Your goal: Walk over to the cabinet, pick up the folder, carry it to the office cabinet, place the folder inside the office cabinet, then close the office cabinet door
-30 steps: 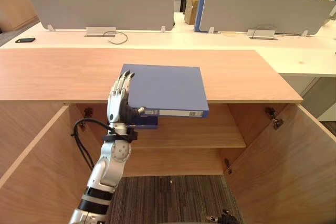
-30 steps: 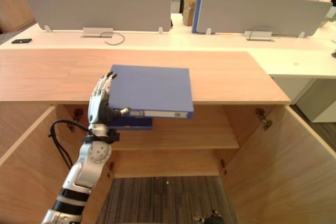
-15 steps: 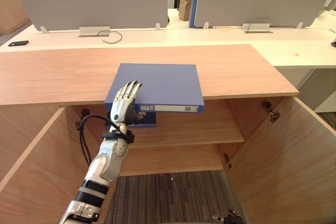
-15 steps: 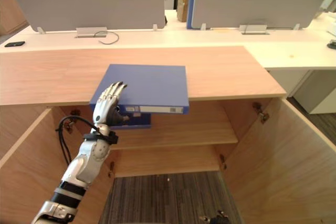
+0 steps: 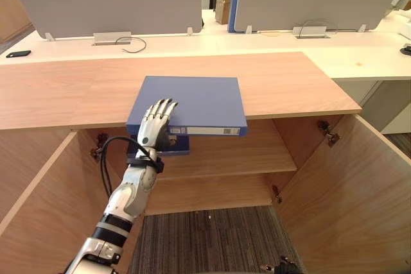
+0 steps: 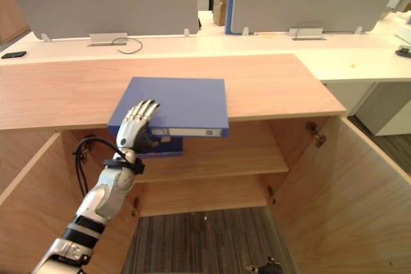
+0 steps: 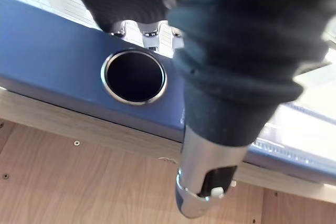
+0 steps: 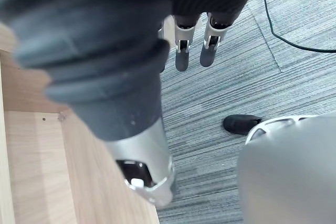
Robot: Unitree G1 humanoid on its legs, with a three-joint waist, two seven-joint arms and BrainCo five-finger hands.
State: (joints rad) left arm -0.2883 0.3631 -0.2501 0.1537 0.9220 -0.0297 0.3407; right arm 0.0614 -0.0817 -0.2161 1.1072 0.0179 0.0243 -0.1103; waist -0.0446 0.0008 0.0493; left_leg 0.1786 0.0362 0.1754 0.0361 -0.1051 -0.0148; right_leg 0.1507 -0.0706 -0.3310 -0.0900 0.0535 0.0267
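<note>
On the wooden cabinet (image 5: 77,88) top, seen from the head, the blue folder (image 5: 199,97) lies flat. Its near spine edge overhangs the open front, above a shelf holding another blue folder. The left hand (image 5: 154,120) rests at the folder's near left corner, fingers laid straight and spread on the cover, not closed round it. The folder looks like a stiff board binder, smooth-faced and probably weighty if full. A hold at one corner would likely let it droop, so the spine seems the better grip, fingers above and thumb beneath.

Close along the left wrist, the spine shows matte blue with a metal-rimmed round finger hole (image 7: 134,77). The thumb (image 7: 205,156) hangs clear below it, over pale wood grain.

Along the right wrist, the right hand (image 8: 181,56) hangs with fingers straight and apart above grey ribbed carpet (image 8: 236,77), holding nothing.
</note>
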